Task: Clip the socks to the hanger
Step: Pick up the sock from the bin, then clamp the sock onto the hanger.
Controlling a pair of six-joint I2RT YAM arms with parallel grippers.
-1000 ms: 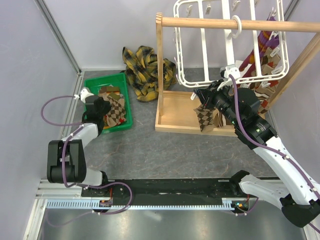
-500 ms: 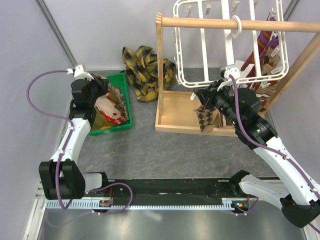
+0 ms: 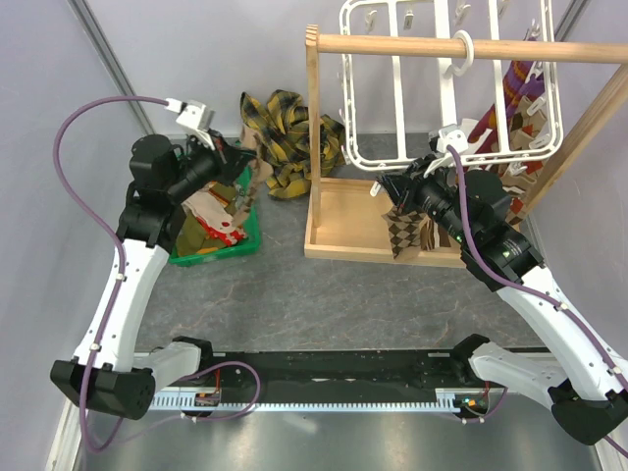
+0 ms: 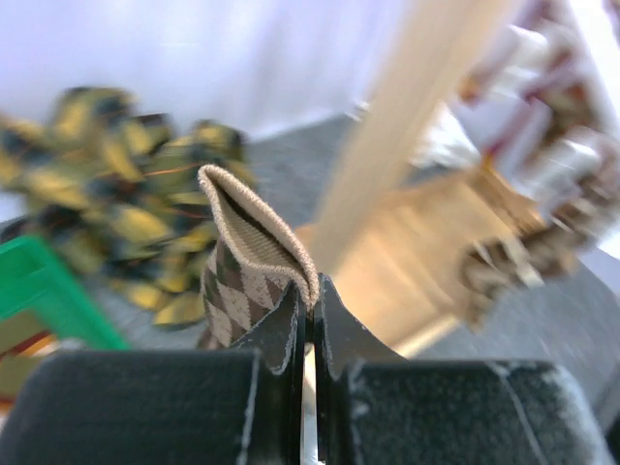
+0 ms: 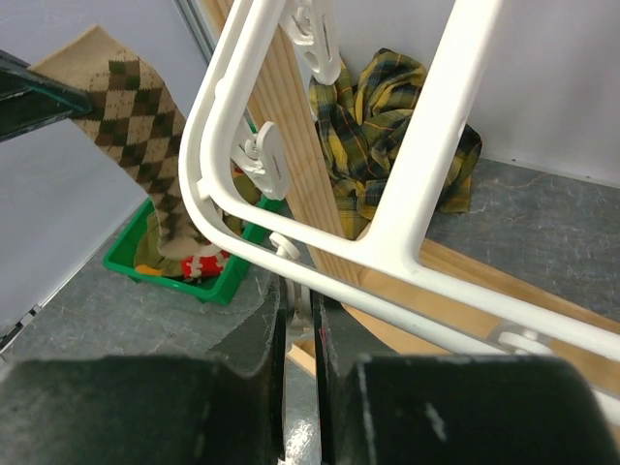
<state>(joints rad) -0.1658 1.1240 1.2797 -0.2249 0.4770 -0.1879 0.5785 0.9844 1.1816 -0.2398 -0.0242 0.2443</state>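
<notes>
My left gripper (image 3: 235,157) is raised above the green bin, shut on the cuff of a brown-beige argyle sock (image 4: 254,254). The sock (image 3: 208,208) hangs free over the bin. In the left wrist view the gripper (image 4: 310,291) pinches the folded cuff edge. The white grid hanger (image 3: 400,108) hangs from the wooden rod. My right gripper (image 3: 391,186) is at its lower left corner, and in the right wrist view the gripper (image 5: 299,291) is shut on a small white clip (image 5: 287,250) under the frame (image 5: 423,165). Another argyle sock (image 3: 397,231) hangs just below it. Striped socks (image 3: 518,86) hang at the hanger's right side.
A green bin (image 3: 226,251) holds more socks. The yellow-and-black plaid cloth (image 3: 285,137) lies behind it. The wooden rack's rod (image 3: 392,43), post (image 3: 314,128) and tray (image 3: 343,221) stand between the arms. Grey walls close in left and back.
My left arm has risen out of the bin and swung right, pulling the argyle sock up with it. The right arm has stayed put on the clip.
</notes>
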